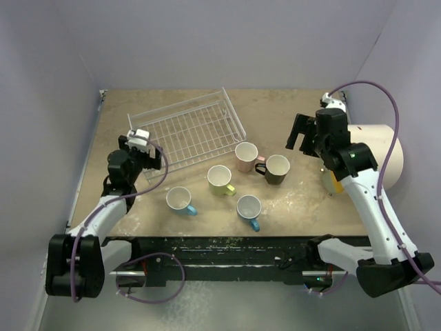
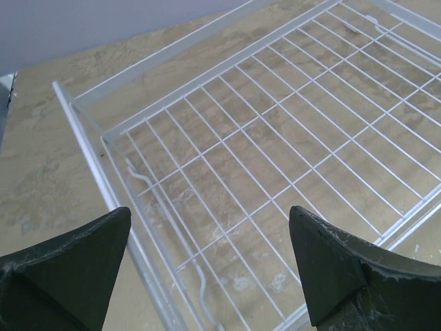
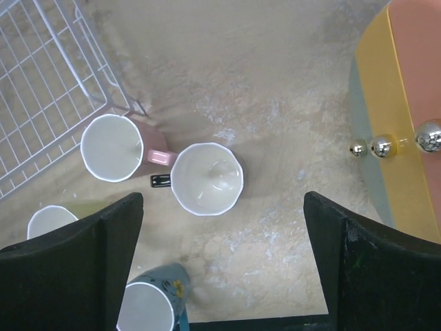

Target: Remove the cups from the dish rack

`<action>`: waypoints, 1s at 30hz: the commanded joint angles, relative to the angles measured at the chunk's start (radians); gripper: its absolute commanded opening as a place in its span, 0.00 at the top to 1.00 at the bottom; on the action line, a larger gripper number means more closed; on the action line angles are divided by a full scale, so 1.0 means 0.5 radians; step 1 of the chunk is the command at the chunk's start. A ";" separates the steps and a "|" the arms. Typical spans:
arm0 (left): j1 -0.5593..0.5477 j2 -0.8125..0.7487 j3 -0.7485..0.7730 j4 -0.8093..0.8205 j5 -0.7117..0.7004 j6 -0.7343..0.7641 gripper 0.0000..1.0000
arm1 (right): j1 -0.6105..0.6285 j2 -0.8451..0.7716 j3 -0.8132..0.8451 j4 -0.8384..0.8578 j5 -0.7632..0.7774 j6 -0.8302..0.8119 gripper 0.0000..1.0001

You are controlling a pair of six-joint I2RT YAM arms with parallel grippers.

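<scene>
Mugs stand upright in a loose cluster on the tan table (image 1: 289,103), all five outside the white wire dish rack (image 1: 189,134), which sits at an angle toward the far left. The pink mug (image 1: 246,155) is just beside the rack's near right corner. The dark brown mug (image 1: 278,167) is close on its right, and the two handles are turned in toward each other. Nearer the arms come the yellow-green mug (image 1: 220,178), then the left light blue mug (image 1: 179,200) and the right light blue mug (image 1: 249,207), a little apart from one another. The left gripper (image 1: 146,148) hangs over the rack's near left corner with its fingers spread wide and only bare wire grid showing between them. The right gripper (image 1: 302,138) is up above the table, just right of the dark brown mug and touching none of them. Its fingers are also splayed wide and grip nothing, and from its wrist view that mug's pale inside shows far below in the gap. A big cream cylinder (image 1: 379,155) with an orange-yellow face lies at the table's right edge, behind the right arm.
</scene>
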 commanded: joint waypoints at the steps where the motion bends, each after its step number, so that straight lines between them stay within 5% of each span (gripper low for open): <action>1: 0.016 -0.274 0.151 -0.716 -0.108 -0.040 0.01 | -0.001 0.018 0.045 -0.022 -0.017 0.012 0.00; 4: 0.016 -0.472 0.114 -0.892 -0.004 -0.060 0.01 | 0.003 0.016 0.022 0.001 -0.052 0.025 0.00; 9: 0.016 -0.631 -0.099 -0.626 -0.176 -0.151 0.01 | 0.003 -0.033 -0.090 0.089 -0.130 0.064 0.00; 19: 0.016 -0.708 -0.063 -0.888 -0.147 -0.107 0.01 | 0.003 -0.061 -0.105 0.162 -0.213 0.047 0.00; 30: 0.016 -0.570 -0.337 -0.573 -0.064 -0.036 0.01 | 0.003 -0.204 -0.304 0.372 -0.270 0.088 0.00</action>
